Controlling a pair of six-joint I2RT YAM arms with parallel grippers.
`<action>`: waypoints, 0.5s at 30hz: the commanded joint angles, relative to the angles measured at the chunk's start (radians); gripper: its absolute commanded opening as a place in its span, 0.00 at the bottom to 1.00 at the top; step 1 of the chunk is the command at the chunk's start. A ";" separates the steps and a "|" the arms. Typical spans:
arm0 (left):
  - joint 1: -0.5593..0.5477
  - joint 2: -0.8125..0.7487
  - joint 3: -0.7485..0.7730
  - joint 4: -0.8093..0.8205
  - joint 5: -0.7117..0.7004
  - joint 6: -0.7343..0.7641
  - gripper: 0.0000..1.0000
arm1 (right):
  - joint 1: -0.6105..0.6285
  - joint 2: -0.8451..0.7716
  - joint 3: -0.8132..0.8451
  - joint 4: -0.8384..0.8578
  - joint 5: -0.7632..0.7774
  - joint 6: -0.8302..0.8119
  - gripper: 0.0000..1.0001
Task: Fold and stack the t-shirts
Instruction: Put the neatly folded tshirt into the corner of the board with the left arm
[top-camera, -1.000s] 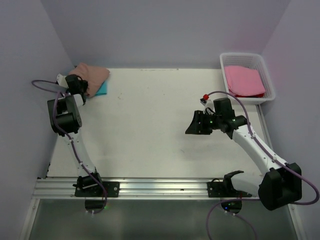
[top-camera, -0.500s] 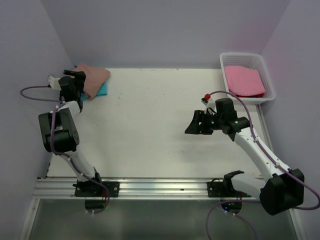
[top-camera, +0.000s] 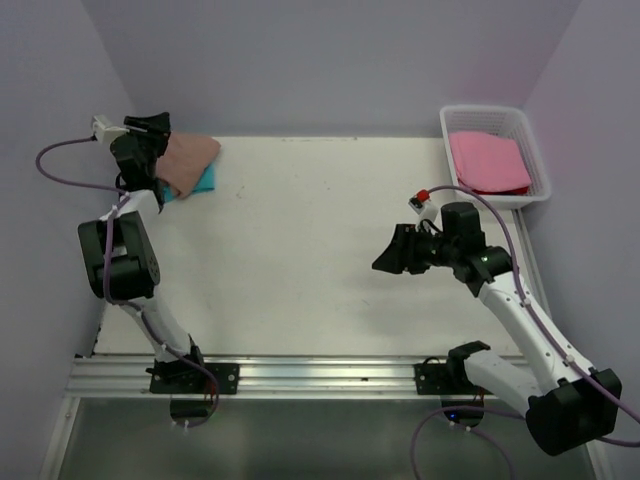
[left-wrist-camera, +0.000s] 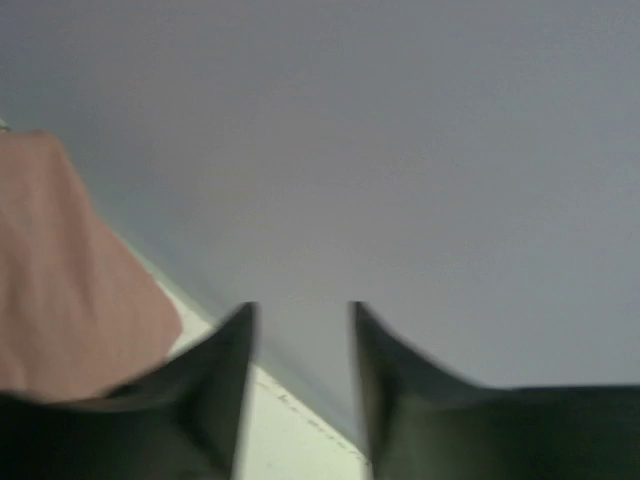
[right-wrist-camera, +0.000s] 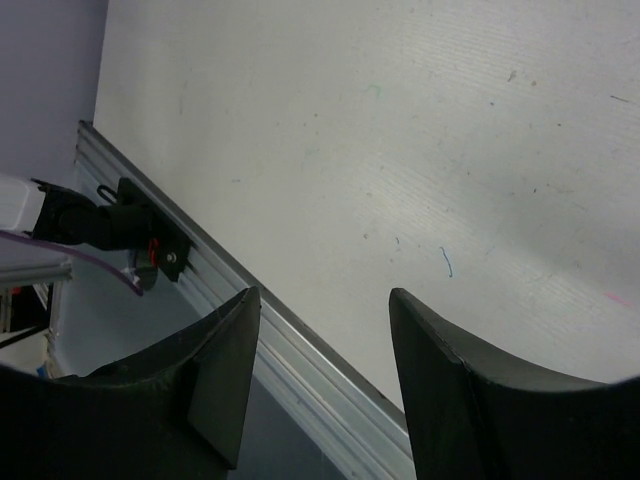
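A folded salmon-brown t-shirt (top-camera: 190, 157) lies in the far left corner of the table, on top of a teal t-shirt (top-camera: 203, 181) whose edge peeks out beneath it. In the white basket (top-camera: 540, 160) at the far right rests a folded pink t-shirt (top-camera: 488, 160). My left gripper (top-camera: 152, 128) hovers at the left edge of the stack, open, with nothing between its fingers; its wrist view shows the salmon-brown t-shirt (left-wrist-camera: 70, 270) at the left and mostly wall. My right gripper (top-camera: 390, 256) hangs open and empty over the bare table, right of centre.
Purple walls close the table in at the back and on both sides. The aluminium rail (top-camera: 320, 375) with the arm bases runs along the near edge and also shows in the right wrist view as the rail (right-wrist-camera: 300, 350).
My left gripper opened, let go of the salmon-brown shirt, and rose back toward the far left corner. The right arm drifted slightly right and nearer.
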 joint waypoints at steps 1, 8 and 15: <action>0.031 0.162 0.138 -0.047 0.026 -0.012 0.31 | 0.007 -0.054 -0.030 0.010 -0.037 0.021 0.53; 0.036 0.397 0.357 -0.243 -0.028 -0.057 0.00 | 0.007 -0.074 -0.030 -0.025 -0.023 0.012 0.27; 0.051 0.532 0.260 -0.340 0.008 -0.145 0.00 | 0.005 -0.037 -0.016 -0.021 -0.014 0.004 0.27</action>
